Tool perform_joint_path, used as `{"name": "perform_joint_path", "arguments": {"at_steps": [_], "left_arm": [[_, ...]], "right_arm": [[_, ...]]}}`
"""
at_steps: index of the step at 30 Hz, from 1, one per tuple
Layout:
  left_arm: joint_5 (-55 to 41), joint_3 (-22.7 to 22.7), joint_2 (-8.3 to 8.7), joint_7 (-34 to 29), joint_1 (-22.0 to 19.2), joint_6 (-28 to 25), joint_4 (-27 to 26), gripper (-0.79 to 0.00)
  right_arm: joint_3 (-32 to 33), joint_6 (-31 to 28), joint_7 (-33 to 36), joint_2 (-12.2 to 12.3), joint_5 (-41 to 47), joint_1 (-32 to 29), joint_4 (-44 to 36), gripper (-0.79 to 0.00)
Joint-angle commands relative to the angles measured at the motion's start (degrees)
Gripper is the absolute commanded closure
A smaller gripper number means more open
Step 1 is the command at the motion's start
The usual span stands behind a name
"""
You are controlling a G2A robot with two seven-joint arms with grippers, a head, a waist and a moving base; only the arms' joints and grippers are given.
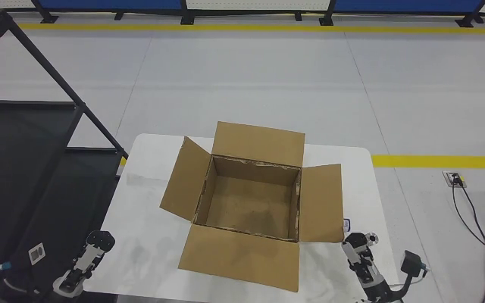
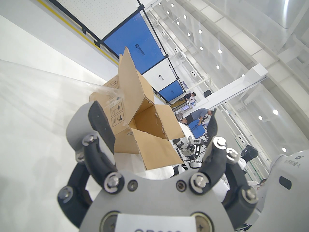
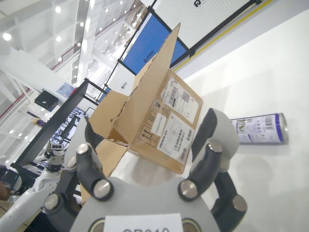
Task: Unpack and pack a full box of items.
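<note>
Your box [image 1: 254, 198] sits open in the middle of the table [image 1: 151, 227] and looks empty, with a can [image 3: 259, 127] lying just beside it. The left end effector [image 2: 154, 119] and the right end effector [image 3: 149, 121] are both spread wide, holding nothing. I think packing comes next, so bring the right gripper to the box's right flap and leave the can lying on the table.

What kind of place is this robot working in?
Probably a big factory or robot test hall: a painted floor with a yellow line, blue and white partition panels, and a high ceiling with rows of lights.
</note>
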Motion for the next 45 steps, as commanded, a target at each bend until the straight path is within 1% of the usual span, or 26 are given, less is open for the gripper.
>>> {"name": "perform_joint_path", "arguments": {"at_steps": [1, 3, 4, 6, 8, 9, 10, 11, 12, 14, 15, 21, 28, 35, 37, 38, 42, 45], "left_arm": [[0.0, 0.0, 0.0, 0.0, 0.0, 0.0, 0.0, -0.785], [0.0, 0.0, 0.0, 0.0, 0.0, 0.0, 0.0, -0.785], [0.0, 0.0, 0.0, 0.0, 0.0, 0.0, 0.0, -0.785], [0.0, 0.0, 0.0, 0.0, 0.0, 0.0, 0.0, -0.785], [0.0, 0.0, 0.0, 0.0, 0.0, 0.0, 0.0, -0.785], [0.0, 0.0, 0.0, 0.0, 0.0, 0.0, 0.0, -0.785], [0.0, 0.0, 0.0, 0.0, 0.0, 0.0, 0.0, -0.785], [0.0, 0.0, 0.0, 0.0, 0.0, 0.0, 0.0, -0.785], [0.0, 0.0, 0.0, 0.0, 0.0, 0.0, 0.0, -0.785], [0.0, 0.0, 0.0, 0.0, 0.0, 0.0, 0.0, -0.785], [0.0, 0.0, 0.0, 0.0, 0.0, 0.0, 0.0, -0.785], [0.0, 0.0, 0.0, 0.0, 0.0, 0.0, 0.0, -0.785], [0.0, 0.0, 0.0, 0.0, 0.0, 0.0, 0.0, -0.785], [0.0, 0.0, 0.0, 0.0, 0.0, 0.0, 0.0, -0.785], [0.0, 0.0, 0.0, 0.0, 0.0, 0.0, 0.0, -0.785], [0.0, 0.0, 0.0, 0.0, 0.0, 0.0, 0.0, -0.785], [0.0, 0.0, 0.0, 0.0, 0.0, 0.0, 0.0, -0.785], [0.0, 0.0, 0.0, 0.0, 0.0, 0.0, 0.0, -0.785]], "right_arm": [[-0.34, 1.36, 0.74, -0.08, 0.33, 0.38, -0.87, -0.785], [-0.63, 1.9, 2.06, -0.12, 1.7, 0.67, -1.5, -0.714], [-0.62, 2.09, 3.07, -0.1, 2.57, 0.83, -1.64, -0.64], [-0.62, 1.97, 5.99, 0.0, 4.52, 1.19, -1.84, -0.674], [-0.16, 2.46, 7.82, 0.1, 5.85, 1.68, -1.94, -0.585], [-0.25, 2.64, 8.68, 0.11, 6.32, 1.79, -1.96, -0.514], [-0.28, 2.79, 9.45, 0.13, 6.83, 1.96, -2.03, -0.486], [-0.27, 3.05, 9.99, 0.13, 7.13, 2.11, -2.09, -0.526], [-0.32, 3.26, 10.28, 0.12, 7.31, 2.23, -2.19, -0.548], [-0.51, 3.61, 10.78, 0.09, 7.44, 2.33, -2.32, -0.422], [-0.57, 3.74, 10.92, 0.08, 7.57, 2.37, -2.4, -0.385], [-1.05, 4.53, 11.4, -0.04, 7.3, 2.37, -2.96, -0.329], [-1.87, 5.04, 11.31, -0.21, 6.26, 2.05, -4.04, -0.329], [-2.9, 5.85, 11.16, -0.41, 5.36, 2.13, -5.01, -0.286], [-3.25, 6.19, 11.21, -0.47, 5.03, 2.24, -5.27, -0.262], [-3.43, 6.33, 11.23, -0.5, 4.94, 2.29, -5.42, -0.237], [-4.18, 6.6, 11.6, -0.6, 4.66, 2.5, -5.84, -0.206], [-4.72, 6.87, 11.81, -0.68, 4.28, 2.69, -6.08, -0.197]]}}
